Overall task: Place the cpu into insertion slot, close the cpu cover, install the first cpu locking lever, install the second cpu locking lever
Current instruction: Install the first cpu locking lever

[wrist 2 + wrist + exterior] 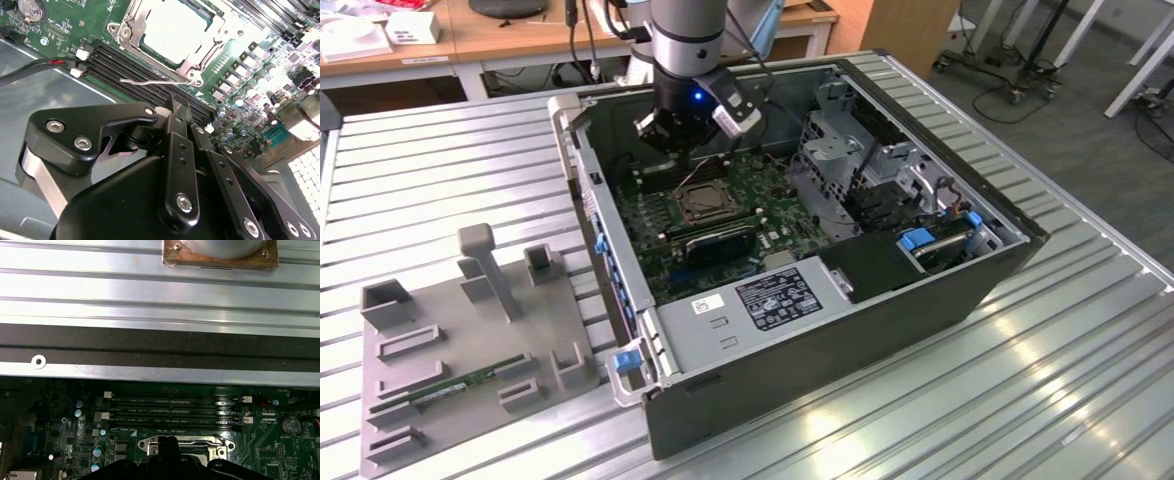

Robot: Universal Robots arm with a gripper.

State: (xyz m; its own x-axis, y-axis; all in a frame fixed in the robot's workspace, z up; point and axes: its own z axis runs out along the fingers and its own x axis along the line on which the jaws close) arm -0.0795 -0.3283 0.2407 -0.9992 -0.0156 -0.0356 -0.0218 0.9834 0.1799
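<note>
Open computer case (854,330) lies on its side on the slatted metal bench (1067,380), motherboard (65,20) facing up. The arm reaches down into the far end of the case.

Tool (670,150) hangs just above the board, beside the insertion slot (125,31). In both wrist views its black fingers are drawn together at the tips (175,107) (167,442), with nothing seen between them.

The cpu (172,27) is seated in the slot, its pale metal top showing through the window of the cpu cover (210,47). The cover lies flat around the chip.

One locking lever (150,80) is a thin wire running along the socket's edge nearest the tool. Its hooked end sits out over the long black memory slots (130,62), apart from the socket rim. The tool tips are just beside this wire; I cannot tell whether they touch it.

A red-and-black cable (45,65) crosses the case floor next to the board.

On the exterior view's left, close beside the case, stands a grey fixture tray (454,340) with a green memory stick (460,385) lying in it.
</note>
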